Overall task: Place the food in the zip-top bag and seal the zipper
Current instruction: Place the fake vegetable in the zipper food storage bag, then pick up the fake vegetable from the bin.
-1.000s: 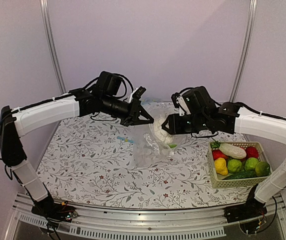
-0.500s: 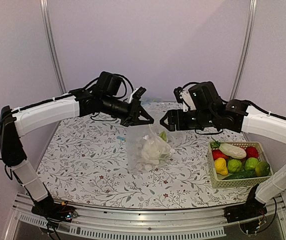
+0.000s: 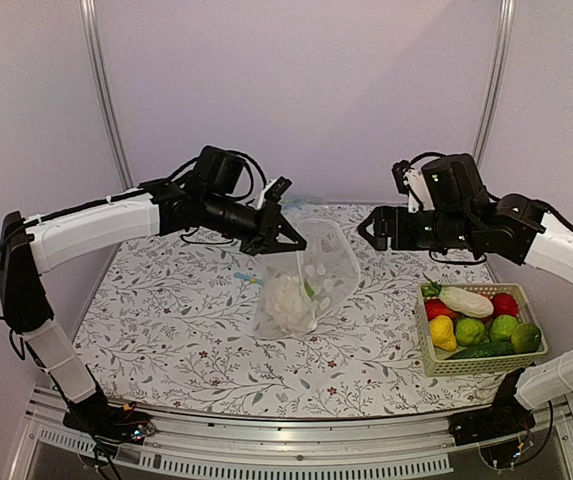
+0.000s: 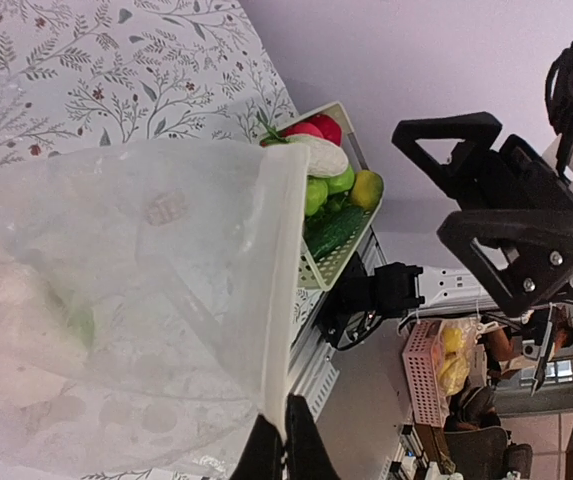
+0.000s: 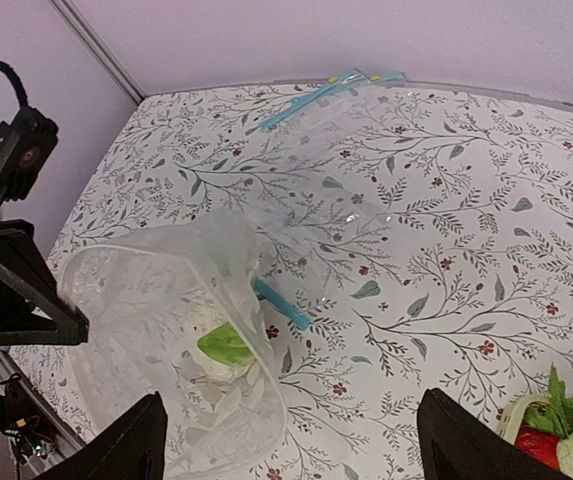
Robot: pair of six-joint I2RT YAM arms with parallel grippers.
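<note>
Side view, bagging stage. My left fingers [image 3: 290,243] were clamped on the rim of the zip-top bag [image 3: 318,268], holding its mouth above the bench [image 3: 166,310] while its bottom rested there. The cauliflower [image 3: 284,297] lay inside the bag. My right fingers [image 3: 376,228] stood wide apart and empty, raised to the bag's right. The radish [image 3: 466,300] and lemon [image 3: 442,332] lay in the basket [image 3: 471,367].

Open wide over the flowered counter [image 5: 446,230]

At left, zip-top bag [image 5: 156,300] gaping, rim against the black left jaws at the view's far edge. Inside, white cauliflower [image 5: 202,320] and a green piece [image 5: 228,345]. Just beside, a short light-blue strip [image 5: 281,305]. Far back, a second clear bag [image 5: 336,95]. Bottom right, basket [image 5: 522,412] corner. Right jaws spread wide, empty.
</note>
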